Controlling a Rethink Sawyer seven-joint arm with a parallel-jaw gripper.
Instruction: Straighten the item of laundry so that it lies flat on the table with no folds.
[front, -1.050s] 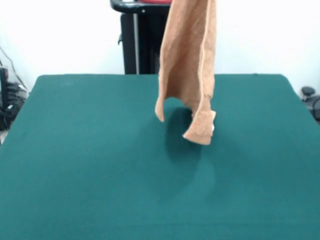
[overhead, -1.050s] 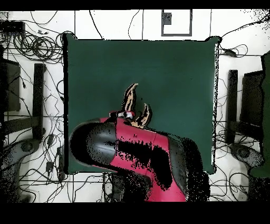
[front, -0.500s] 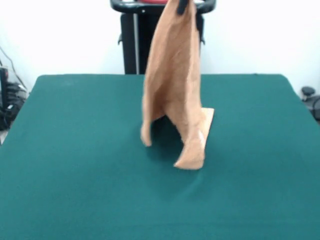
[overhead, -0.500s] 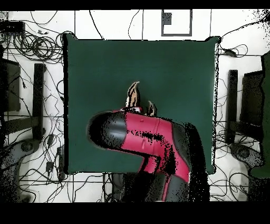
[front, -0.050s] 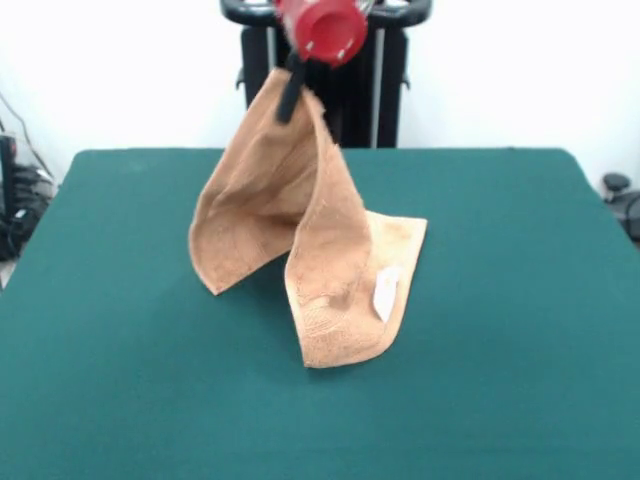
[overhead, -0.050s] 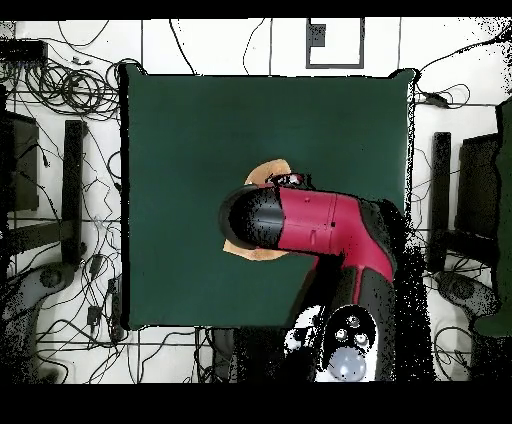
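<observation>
Below my gripper (front, -0.050s: 290, 100), in the front view, the towel (front, -0.050s: 310, 250) hangs like a tent. My dark fingers (front, -0.050s: 291, 95) are clamped on one corner of it, lifted up toward the far side, under the red arm (front, -0.050s: 322, 28).

From that pinched corner the cloth runs down and toward the near right. Its lower part rests on the table (front, -0.050s: 120, 380), a flat strip lying near the table's middle, with the white label (front, -0.050s: 385, 292) facing up. A second flap drops to the left of my fingers and ends in a free corner close above the green surface; I cannot tell whether that corner touches.

So the towel's landed end lies nearer and to the right of my grip, and its long line runs from my fingers down to that near edge. I judge the coming move turns on this: drawing the held corner away from the grounded strip, far and left, should pull the fold out, while lowering straight down would likely stack cloth on cloth.

From above, my arm (overhead, -0.050s: 310, 222) covers most of the towel (overhead, -0.050s: 268, 174); only tan slivers show at either side of it, around the table's middle.
</observation>
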